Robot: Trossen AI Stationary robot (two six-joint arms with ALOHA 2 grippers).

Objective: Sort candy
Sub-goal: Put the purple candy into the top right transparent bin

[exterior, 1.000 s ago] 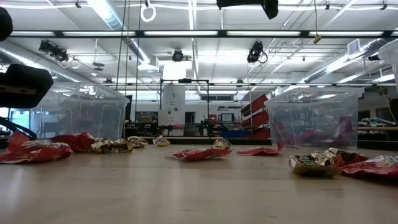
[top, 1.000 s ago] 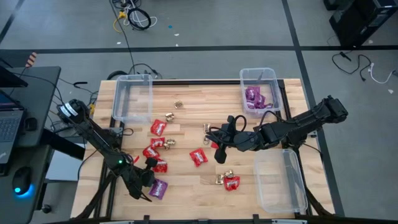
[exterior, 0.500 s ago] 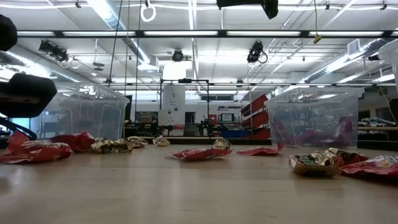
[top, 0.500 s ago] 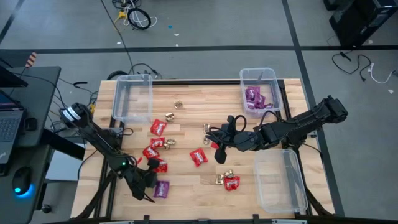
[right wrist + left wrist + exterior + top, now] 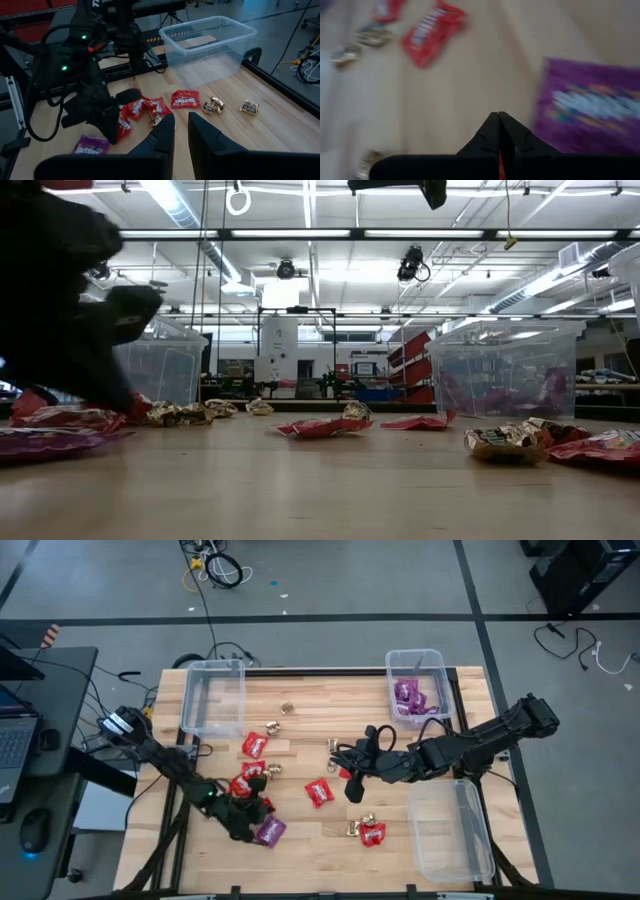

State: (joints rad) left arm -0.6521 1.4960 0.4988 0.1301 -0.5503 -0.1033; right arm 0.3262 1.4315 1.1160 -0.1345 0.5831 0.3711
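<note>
The candy lies scattered on the wooden table: red packets [image 5: 255, 745] [image 5: 320, 792] [image 5: 372, 833], small gold pieces [image 5: 287, 708] [image 5: 355, 825], and one purple packet [image 5: 270, 831] flat on the table near the front left. My left gripper [image 5: 254, 821] is shut and low over the table, right beside that purple packet [image 5: 590, 110]. My right gripper [image 5: 352, 786] hangs above the table's middle. Its fingers [image 5: 165, 131] stand a narrow gap apart with nothing between them. My left gripper's shut fingers [image 5: 499, 125] slant down beside the purple packet's edge [image 5: 542, 100], which lies flat on the table. I cannot tell whether a finger's side touches it.
An empty clear bin [image 5: 213, 695] stands at the far left. A second bin [image 5: 418, 660] at the far right holds purple packets, and a third bin [image 5: 450, 830] sits at the near right. A cluster of red packets [image 5: 243, 785] lies just beyond my left gripper.
My left gripper has swung toward the table's right and slightly away from the near edge, staying low and turning as it went. The purple packet has slid a little toward the right and far side. My right arm has kept still.
</note>
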